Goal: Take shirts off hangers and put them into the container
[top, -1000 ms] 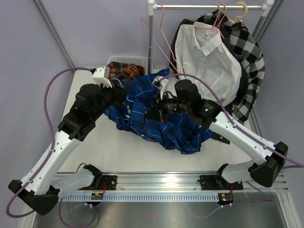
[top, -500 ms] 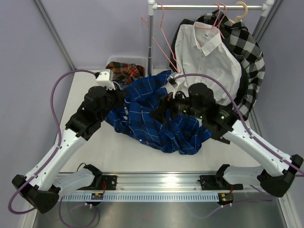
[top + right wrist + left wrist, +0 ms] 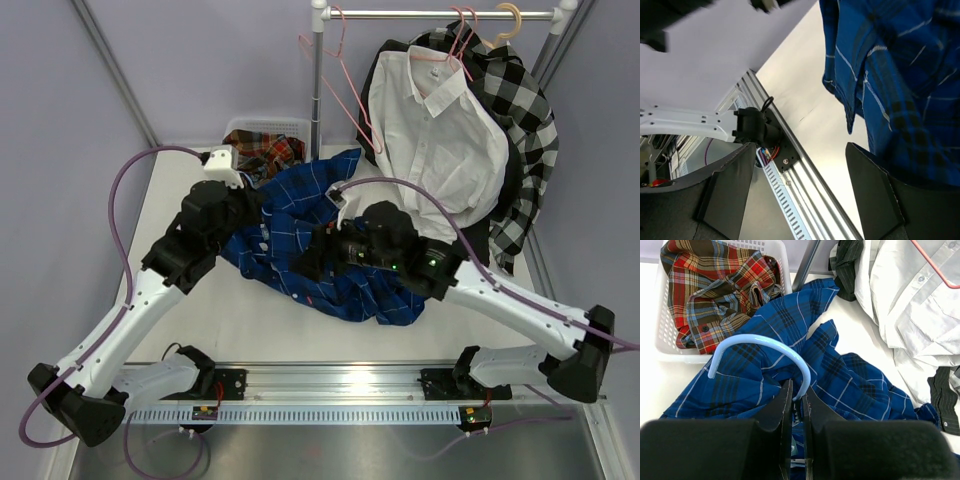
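Note:
The royal blue shirt [image 3: 330,225] lies crumpled on the table, with its light blue hanger [image 3: 755,338] still in it. My left gripper [image 3: 797,392] is shut on the hanger at the foot of its hook, over the shirt's left side [image 3: 252,212]. My right gripper [image 3: 305,262] hovers open over the shirt's front edge; nothing sits between its jaws [image 3: 801,150], and blue cloth [image 3: 905,85] hangs just beside one finger. The plaid shirt [image 3: 720,285] lies in the white container [image 3: 667,347] at the back left.
A white shirt [image 3: 430,130] on a pink hanger and a black-and-white checked shirt [image 3: 525,110] hang from the rail [image 3: 430,14] at the back right. An empty pink hanger [image 3: 335,60] dangles by the rail's pole [image 3: 807,262]. The aluminium base rail [image 3: 805,175] runs along the near edge.
My right gripper has opened and let go of the blue shirt, then moved slightly toward its front edge. The left gripper stayed shut on the hanger and shifted slightly toward the container.

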